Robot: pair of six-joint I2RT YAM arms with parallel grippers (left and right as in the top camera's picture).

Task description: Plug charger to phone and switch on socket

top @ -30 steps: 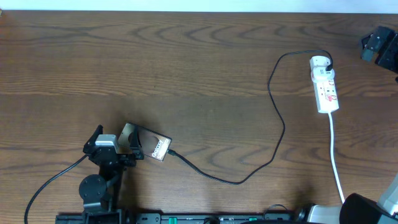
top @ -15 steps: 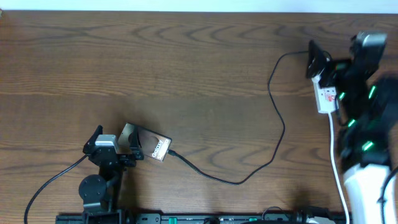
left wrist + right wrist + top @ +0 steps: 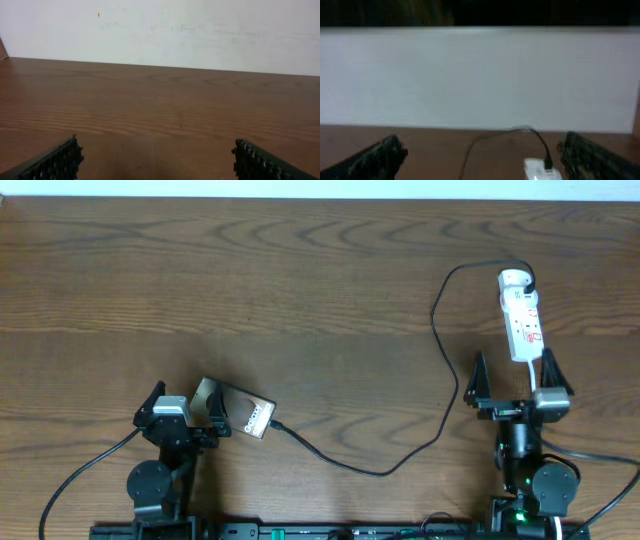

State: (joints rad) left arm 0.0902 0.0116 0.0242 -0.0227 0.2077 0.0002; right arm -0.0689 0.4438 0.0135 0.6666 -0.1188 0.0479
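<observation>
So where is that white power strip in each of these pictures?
Overhead: the power strip lies at the upper right, running up the picture.
Left wrist: not in it.
Right wrist: only a blurred white bit of its end shows at the bottom edge, right of centre.
Shared landmark: the black cable curving away from that end, also seen from the right wrist.

bench: brown, wavy wood grain
phone: dark brown-black, white lettering
charger cable: black
power strip: white, red marks
power strip cord: white
</observation>
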